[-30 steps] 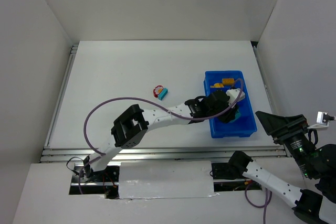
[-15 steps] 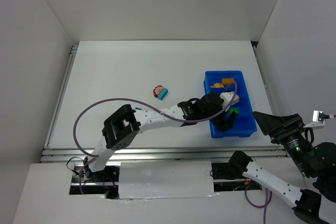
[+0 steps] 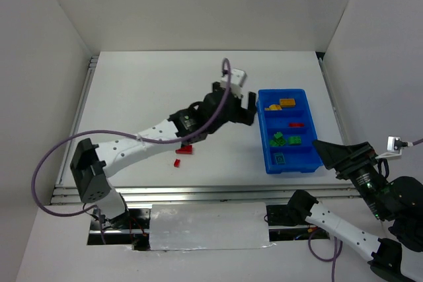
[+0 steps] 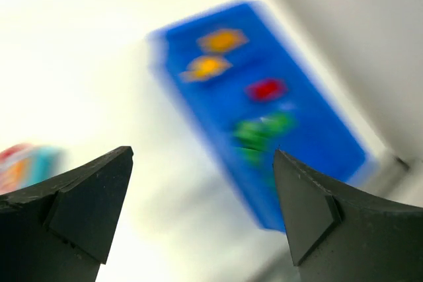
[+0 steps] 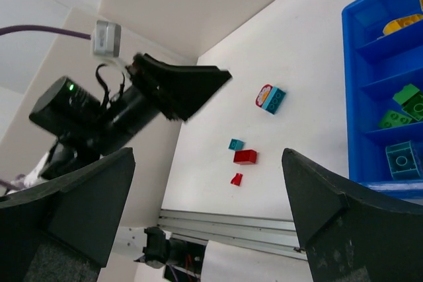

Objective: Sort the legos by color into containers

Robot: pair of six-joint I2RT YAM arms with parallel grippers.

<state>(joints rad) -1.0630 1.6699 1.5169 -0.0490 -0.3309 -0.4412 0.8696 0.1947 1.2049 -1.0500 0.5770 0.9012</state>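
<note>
top external shows the left arm (image 3: 158,138) stretched across the bench (image 3: 132,90), the left jaws spread wide and empty just left of the blue tray (image 3: 294,169). left wrist is blurred, yet nothing sits between the two fingers there. the right jaws are spread wide too and hold nothing, off the tray's near right corner.

the tray's four compartments already carry colour: orange pieces (image 3: 281,104) farthest, a red piece (image 3: 295,125) next, green pieces (image 3: 284,140) third, a cyan brick (image 3: 281,157) nearest me. on the bench lie a loose red brick (image 3: 185,150) and a red chip (image 3: 177,162) close beside it. right wrist adds a small cyan piece (image 5: 236,144) near them and a red-and-cyan pair (image 5: 269,97) farther out, both covered by the arm from above.

i judge the step in hand to be the next pick. i would take the loose red brick, which looks clear enough to straddle. i would put the left jaws over it, turn them to close across its narrow width, and come straight down so nothing nudges the red chip. it belongs in the second compartment from the far end. the pair i would leave for last, since one squeeze could take two colours.
</note>
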